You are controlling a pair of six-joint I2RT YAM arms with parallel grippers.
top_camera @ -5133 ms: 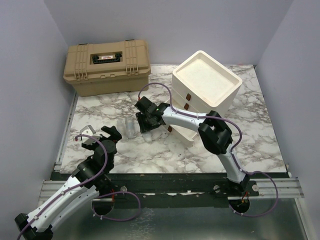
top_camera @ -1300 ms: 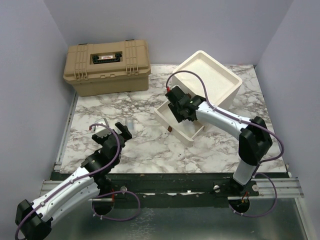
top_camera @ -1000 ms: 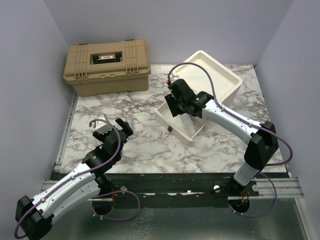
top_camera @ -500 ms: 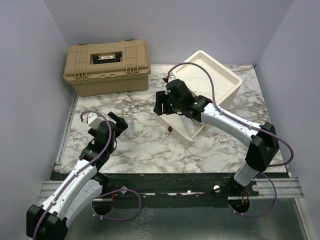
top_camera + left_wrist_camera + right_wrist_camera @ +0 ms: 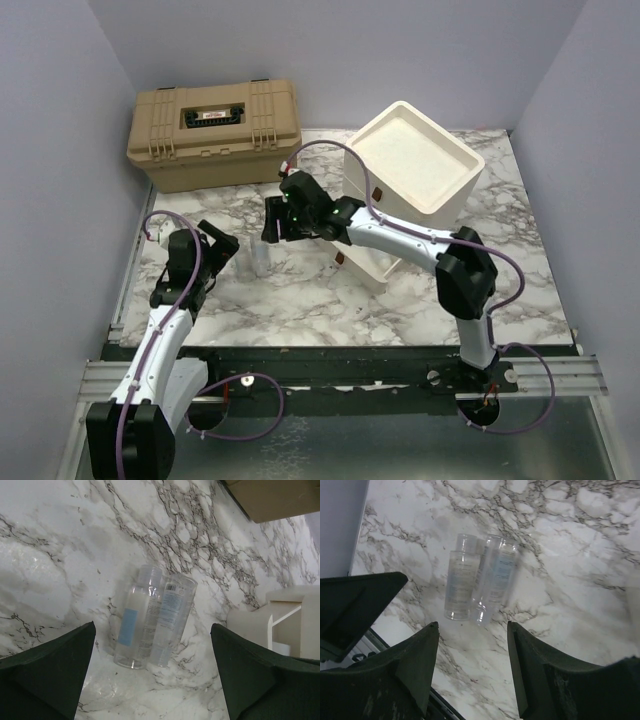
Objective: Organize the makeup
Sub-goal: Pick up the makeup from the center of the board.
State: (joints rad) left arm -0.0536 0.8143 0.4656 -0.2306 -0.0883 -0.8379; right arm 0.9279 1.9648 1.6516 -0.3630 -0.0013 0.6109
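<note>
Only makeup in view: two clear bottles (image 5: 145, 620), apparently standing upright side by side and touching, on the desk (image 5: 300, 300) left of the cream drawer unit (image 5: 410, 165) and apart from it. The brushes, palette and compact can't be seen. Left tool (image 5: 152, 626) is spread as wide as it goes, empty, sitting further left of the drawer unit than the bottles, with its camera framing both of them between its fingers. It looks lined up for a grab. Right tool (image 5: 472, 625) is about half open, nothing in it, hanging over the desk just left of the drawer unit and looking down on the same bottles. Likely one arm picks and the other stands ready. A low drawer (image 5: 372, 268) on the unit seems to stick out toward the bottles, probably the drop spot, though the right arm covers part of it. Tan toolbox (image 5: 213, 120) sits behind and left of the drawer unit, lid shut, not involved. Versus half a second back, the right tool has left the drawer unit's front and swung left toward the bottles. The left arm has pulled away from the unit and turned its wrist, and its fingers have finished spreading. The bottles have not moved.
</note>
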